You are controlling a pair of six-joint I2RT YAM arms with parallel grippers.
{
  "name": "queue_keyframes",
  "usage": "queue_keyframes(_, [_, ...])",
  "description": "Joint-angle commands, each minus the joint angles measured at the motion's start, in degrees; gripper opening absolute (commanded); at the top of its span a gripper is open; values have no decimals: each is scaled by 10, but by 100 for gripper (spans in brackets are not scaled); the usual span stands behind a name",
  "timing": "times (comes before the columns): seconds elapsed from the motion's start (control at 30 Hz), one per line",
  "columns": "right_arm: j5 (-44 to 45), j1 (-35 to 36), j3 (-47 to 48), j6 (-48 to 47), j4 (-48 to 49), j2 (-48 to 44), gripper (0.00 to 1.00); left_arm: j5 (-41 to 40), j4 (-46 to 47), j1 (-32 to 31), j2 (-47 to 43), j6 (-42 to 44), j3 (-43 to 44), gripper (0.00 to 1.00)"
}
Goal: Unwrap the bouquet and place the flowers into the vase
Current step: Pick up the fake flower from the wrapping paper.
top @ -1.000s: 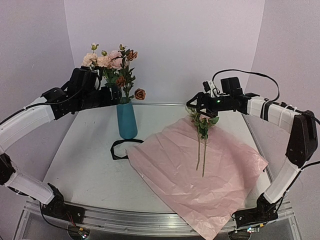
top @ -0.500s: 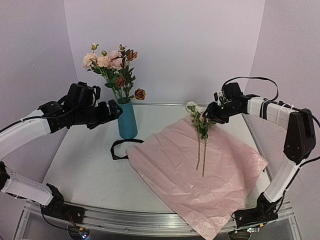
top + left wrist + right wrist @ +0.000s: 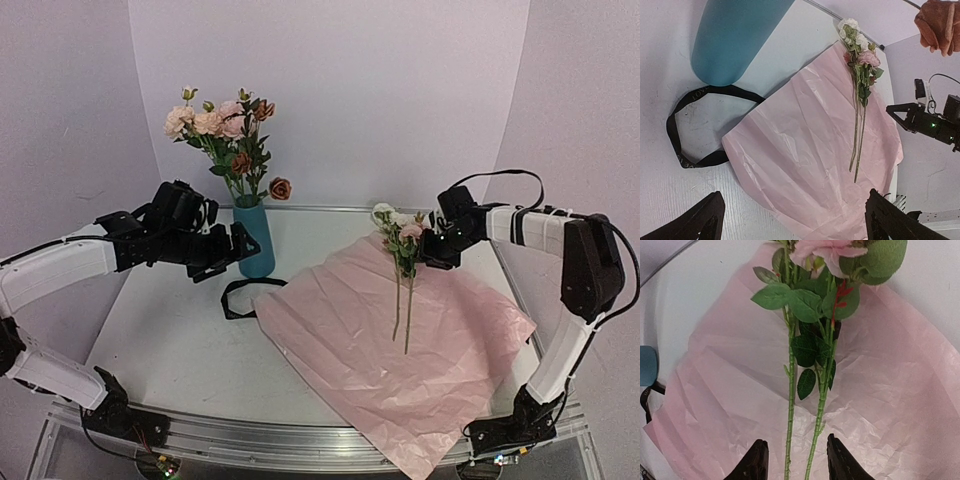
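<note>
Lowered since earlier: right gripper [image 3: 428, 248], half-closed astride two loose flowers [image 3: 404, 300], not yet clamped, on pink paper [image 3: 400, 380] toward table's [image 3: 170, 320] far-right corner. Left gripper [image 3: 238, 248] is held wide, empty, beside vase [image 3: 254, 242].

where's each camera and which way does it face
top external: above, behind the bases, facing the back wall; shows both arms, left tool, right tool.
left wrist: beside the vase, looking down across the pink paper; own fingertips at bottom corners.
right wrist: low over the paper, looking along the two stems; own fingertips straddle them.
shared: all show stems on paper.
</note>
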Motion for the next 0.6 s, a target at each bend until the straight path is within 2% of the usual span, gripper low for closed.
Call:
queue_keyframes(0.0, [4,-3,-8,-1,-31,33,33,21,16,1,5,-7,8,99])
queue_keyframes(0.37, [-4,-3,26,-1,-35,105,32,19,16,1,-2,-16,9,99])
queue_keyframes(0.47, [-4,-3,34,-1,-36,118,26,17,16,1,-6,-18,7,99])
queue_keyframes(0.57, [-10,-2,41,0,-36,129,25,15,16,1,-6,-19,8,99])
